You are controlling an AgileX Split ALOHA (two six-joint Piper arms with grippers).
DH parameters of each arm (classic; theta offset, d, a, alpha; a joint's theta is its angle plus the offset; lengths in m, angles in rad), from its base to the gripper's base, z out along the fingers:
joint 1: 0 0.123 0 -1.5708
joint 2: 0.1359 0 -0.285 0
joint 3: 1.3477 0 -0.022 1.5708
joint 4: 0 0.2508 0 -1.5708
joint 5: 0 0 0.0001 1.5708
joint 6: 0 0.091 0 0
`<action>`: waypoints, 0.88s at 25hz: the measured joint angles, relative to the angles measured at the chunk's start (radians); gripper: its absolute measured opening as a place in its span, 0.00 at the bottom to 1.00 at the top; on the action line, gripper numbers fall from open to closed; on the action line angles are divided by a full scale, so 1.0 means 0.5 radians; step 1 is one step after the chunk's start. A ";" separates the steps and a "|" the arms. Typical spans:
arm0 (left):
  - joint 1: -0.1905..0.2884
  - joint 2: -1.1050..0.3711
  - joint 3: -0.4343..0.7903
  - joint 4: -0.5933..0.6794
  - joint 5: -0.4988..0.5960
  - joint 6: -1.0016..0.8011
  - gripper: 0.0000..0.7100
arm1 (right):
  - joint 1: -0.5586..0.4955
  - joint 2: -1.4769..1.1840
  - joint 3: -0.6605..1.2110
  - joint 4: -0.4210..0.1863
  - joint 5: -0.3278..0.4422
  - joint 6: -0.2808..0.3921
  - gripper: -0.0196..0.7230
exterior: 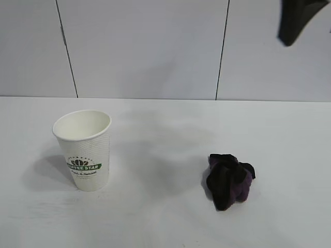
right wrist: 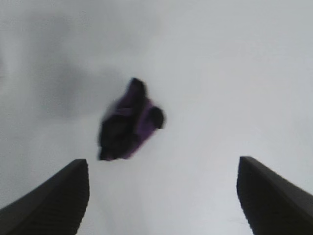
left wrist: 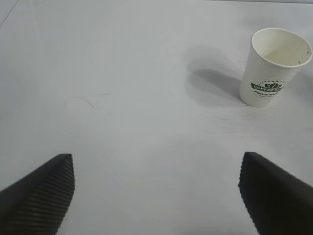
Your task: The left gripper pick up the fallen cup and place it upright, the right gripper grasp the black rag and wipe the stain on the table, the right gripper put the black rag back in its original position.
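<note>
pretty plain setup, pale grey panelled wall (exterior: 145,46) behind with two thin dark vertical seams (exterior: 67,49) running down it, meeting a white surface, light is soft and even, faint shadows only

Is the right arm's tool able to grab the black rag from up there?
Probably yes. The right tool is open and empty above the rag, which lies alone on the table, apart from the cup.

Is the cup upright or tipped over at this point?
Upright: the cup stands on its base on the table, open rim facing up, logo reading level.
</note>
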 joint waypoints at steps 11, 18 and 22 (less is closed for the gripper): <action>0.000 0.000 0.000 0.000 0.000 0.000 0.93 | 0.000 -0.990 0.005 -0.469 0.147 0.362 0.79; 0.000 0.000 0.000 0.000 0.000 0.000 0.93 | 0.000 -1.613 0.003 0.336 0.166 0.328 0.79; 0.000 0.000 0.000 0.000 0.000 0.000 0.93 | -0.007 -1.752 0.095 0.820 0.166 0.174 0.79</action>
